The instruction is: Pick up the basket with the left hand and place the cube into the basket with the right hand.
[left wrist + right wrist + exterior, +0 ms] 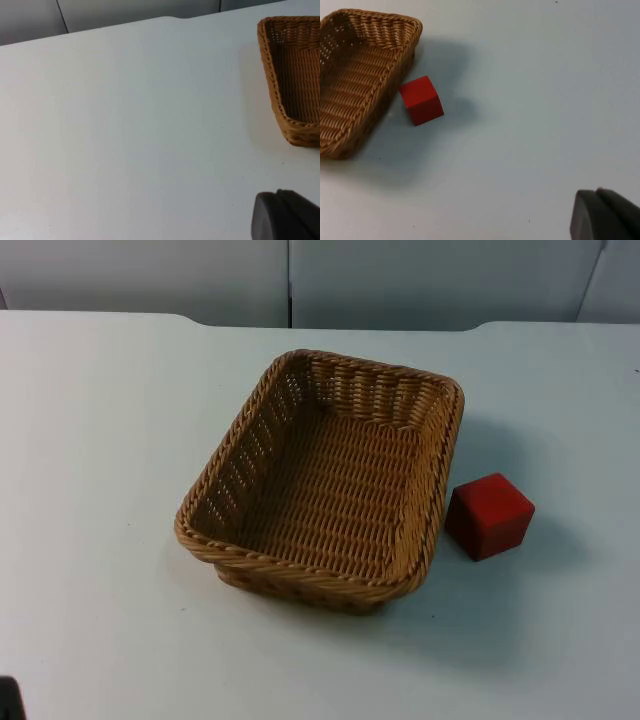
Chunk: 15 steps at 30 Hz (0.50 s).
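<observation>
The white table spreads across the top view and ends at the grey partition wall behind it; on it, near the middle, sits the woven tan basket, rectangular, upright on its base, its long axis running slantwise from the far right toward the near left, with nothing inside it; its rim is a thick braided band and its walls are open weave; the left wrist view takes in one end of the basket across a wide stretch of bare table, so the left arm waits well apart from it; the right wrist view takes in the basket with the cube close to its long side; the red cube rests on the table just beside the basket's right long wall, outside it, near but seemingly not touching the wicker, turned so one corner faces the camera; in the right wrist view the cube lies well apart from the arm's black fingertip; the left gripper's fingertip hangs above bare table, and whether that claw is released or clenched I cannot tell; the right gripper's fingertip likewise hangs over bare table, grasping nothing visible, its state also impossible to tell
</observation>
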Each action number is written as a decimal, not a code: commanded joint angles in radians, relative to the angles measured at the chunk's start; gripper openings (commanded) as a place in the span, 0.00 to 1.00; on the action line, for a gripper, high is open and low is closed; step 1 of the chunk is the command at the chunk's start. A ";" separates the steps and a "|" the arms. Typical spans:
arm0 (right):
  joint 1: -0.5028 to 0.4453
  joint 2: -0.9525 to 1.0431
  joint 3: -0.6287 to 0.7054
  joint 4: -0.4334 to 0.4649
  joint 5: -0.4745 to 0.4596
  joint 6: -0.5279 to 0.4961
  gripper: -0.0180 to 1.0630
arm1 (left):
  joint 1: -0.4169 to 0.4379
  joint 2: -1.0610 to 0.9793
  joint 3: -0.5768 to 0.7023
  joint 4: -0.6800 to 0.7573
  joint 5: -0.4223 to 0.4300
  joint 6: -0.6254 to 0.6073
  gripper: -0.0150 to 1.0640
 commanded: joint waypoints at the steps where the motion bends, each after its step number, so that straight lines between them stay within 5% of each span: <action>1: 0.000 -0.002 0.002 -0.006 -0.015 0.002 0.02 | 0.003 -0.005 0.002 -0.009 -0.011 -0.005 0.01; 8: 0.000 -0.002 0.002 -0.006 -0.015 0.002 0.02 | 0.003 -0.005 0.000 -0.030 -0.081 -0.015 0.01; 13: 0.000 -0.002 0.002 -0.006 -0.015 0.002 0.02 | 0.003 0.195 -0.027 -0.392 -0.103 0.075 0.01; 15: 0.000 -0.002 0.002 -0.006 -0.015 0.002 0.02 | 0.003 0.425 -0.044 -0.630 -0.105 0.316 0.01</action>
